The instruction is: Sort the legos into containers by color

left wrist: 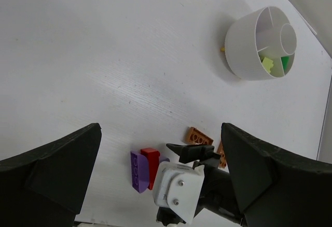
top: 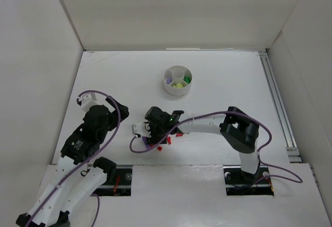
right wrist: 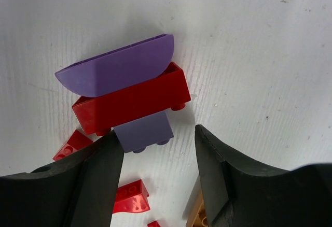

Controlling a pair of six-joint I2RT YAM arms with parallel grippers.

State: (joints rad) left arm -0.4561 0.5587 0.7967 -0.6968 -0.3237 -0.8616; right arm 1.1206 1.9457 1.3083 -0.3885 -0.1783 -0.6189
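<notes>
Top view, dish: I see the round white dish (top: 168, 85) toward the far edge of the table (top: 114, 76), about mid-width.
Top view, contents: lime-yellow bricks (top: 178, 86) sit in the near wedge. A dark green brick (top: 186, 79) sits in the wedge to their right.
Top view, loose legos: red bits (top: 160, 147) lie close to the table's near edge, well apart from the dish.
Left wrist view, left gripper (left wrist: 160, 128): my jaws stand wide apart with the purple and red bricks and the right gripper in view between them.
Left wrist view, pile: a purple brick (left wrist: 138, 171) touches a red brick (left wrist: 151, 165). An orange-brown brick (left wrist: 199, 136) lies just beside them. The dish is far off, with lime and green in neighbouring wedges.
Right wrist view, right gripper (right wrist: 158, 133): the jaws are partly apart and clamped on nothing.
Right wrist view, stack: a curved purple piece (right wrist: 116, 66), a long red brick (right wrist: 132, 100) and a small lavender brick (right wrist: 145, 131) lie side by side, touching. The lavender one lies between my fingers (right wrist: 98, 180).
Right wrist view, strays: 2 small red pieces (right wrist: 132, 195) lie near the left finger.
</notes>
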